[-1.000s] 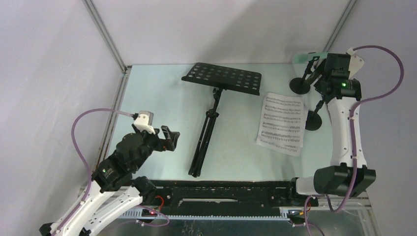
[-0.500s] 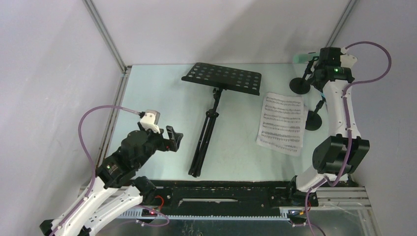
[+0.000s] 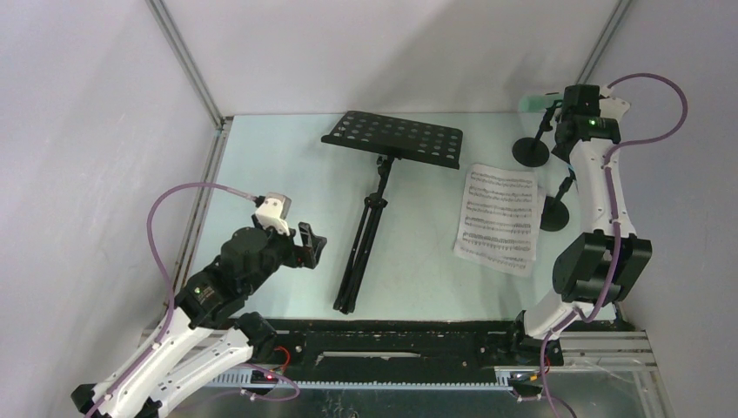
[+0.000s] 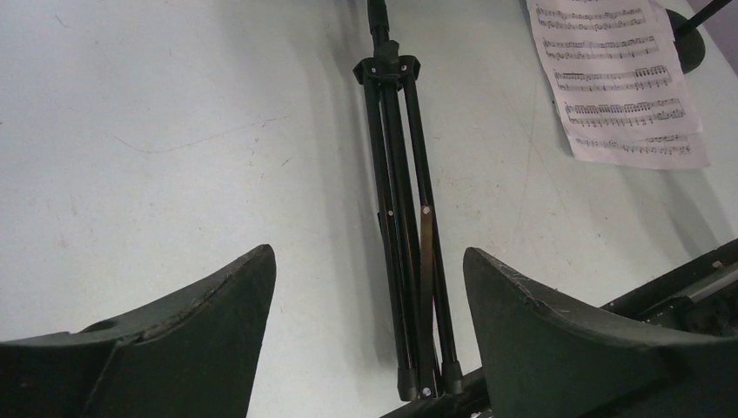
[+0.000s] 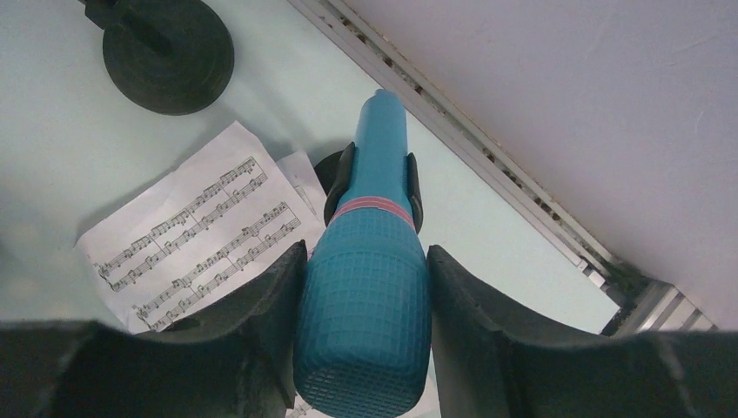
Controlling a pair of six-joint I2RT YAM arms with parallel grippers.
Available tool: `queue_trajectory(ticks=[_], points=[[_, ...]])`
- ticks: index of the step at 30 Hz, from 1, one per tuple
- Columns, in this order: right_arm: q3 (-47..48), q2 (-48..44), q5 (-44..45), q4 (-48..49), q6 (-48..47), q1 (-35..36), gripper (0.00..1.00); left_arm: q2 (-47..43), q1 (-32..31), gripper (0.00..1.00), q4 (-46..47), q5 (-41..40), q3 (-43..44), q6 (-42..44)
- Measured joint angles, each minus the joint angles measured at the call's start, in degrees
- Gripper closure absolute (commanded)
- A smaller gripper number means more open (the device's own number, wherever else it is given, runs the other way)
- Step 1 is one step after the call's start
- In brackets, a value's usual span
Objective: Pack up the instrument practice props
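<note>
The black music rack lies flat on the table, its perforated desk (image 3: 393, 139) at the back and its folded tripod legs (image 3: 358, 252) pointing to the near edge. My left gripper (image 3: 311, 250) is open and empty just left of the legs; in the left wrist view the legs (image 4: 405, 244) lie ahead between its fingers (image 4: 367, 254). Sheet-music pages (image 3: 498, 218) lie to the right. My right gripper (image 5: 365, 252) is shut on the head of the blue microphone (image 5: 370, 287), which stands in a holder's clip (image 5: 411, 187). The mint-green microphone (image 3: 538, 102) sits on the far holder (image 3: 531, 153).
The near holder's round base (image 3: 554, 213) stands beside the sheet pages. A black rail (image 3: 392, 335) runs along the near edge, close to the tripod feet (image 4: 422, 383). Aluminium frame posts and grey walls close in the back and both sides.
My left gripper has moved a little right, toward the tripod legs. My right arm has come lower and its gripper has closed above the near holder.
</note>
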Motion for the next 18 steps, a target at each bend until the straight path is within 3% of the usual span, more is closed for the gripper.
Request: queue_trajectory(ticks=[7,18], points=[[-0.1,-0.4,-0.1,-0.1,-0.2,0.0,1.0,0.3,0.0,0.15,0.0,0.6,0.0,0.0],[-1.9,-12.5,1.6,-1.0,-4.2,0.0,1.0,0.7,0.0,0.16,0.0,1.3,0.0,0.0]])
